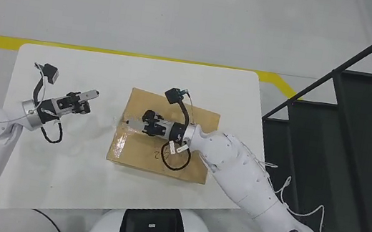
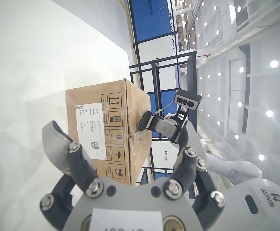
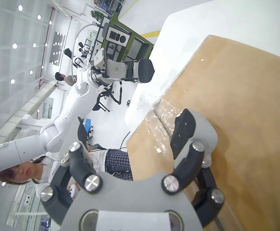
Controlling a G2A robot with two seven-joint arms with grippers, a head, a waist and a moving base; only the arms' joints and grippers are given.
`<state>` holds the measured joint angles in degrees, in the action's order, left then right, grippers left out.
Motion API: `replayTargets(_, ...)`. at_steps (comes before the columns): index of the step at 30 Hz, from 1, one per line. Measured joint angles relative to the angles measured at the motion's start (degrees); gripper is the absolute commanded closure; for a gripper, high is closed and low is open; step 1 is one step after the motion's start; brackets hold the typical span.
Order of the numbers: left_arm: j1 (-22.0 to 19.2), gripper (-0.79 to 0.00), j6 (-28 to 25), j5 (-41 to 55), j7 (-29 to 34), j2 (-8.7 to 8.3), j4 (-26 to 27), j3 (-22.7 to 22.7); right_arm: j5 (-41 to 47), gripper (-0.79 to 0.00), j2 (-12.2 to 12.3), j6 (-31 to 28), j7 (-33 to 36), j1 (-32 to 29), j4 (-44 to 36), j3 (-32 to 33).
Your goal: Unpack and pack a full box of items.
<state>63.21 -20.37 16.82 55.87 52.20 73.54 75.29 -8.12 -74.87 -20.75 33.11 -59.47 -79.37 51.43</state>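
My right jaws sat spread atop the box [image 1: 131, 154], at its taped seam [image 3: 163, 118]. Left jaws, also spread, hung farther off.

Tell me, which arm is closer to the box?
Right. The right tool is over the box top, at its taped seam; the left tool hangs beside the box, apart.

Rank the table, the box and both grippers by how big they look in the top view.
1. Table: largest.
2. Box: clearly smaller than the table it stands on.
3. Left gripper and right gripper: smallest, and about alike, so not ranked against each other.
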Motion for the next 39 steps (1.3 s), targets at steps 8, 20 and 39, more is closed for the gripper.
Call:
replayTargets(8, -1.7, -0.785, -0.3, 0.2, 0.5, 0.50, -1.5, -1.5, -2.3, -0.785, 2.8, 1.0, 3.4, -7.5, -6.2, 8.0)
replayTargets(20, -4.2, -0.785, -0.8, 0.3, 1.0, 1.18, -3.9, -3.2, -2.2, -0.785, 6.5, -4.1, 5.9, -20.5, -14.9, 21.7)
replayTargets(39, -6.4, -0.785, -5.0, 8.2, 9.1, 2.20, -2.6, -4.9, 6.3, -0.785, 9.0, -28.9, -4.8, -31.9, -15.7, 39.4)
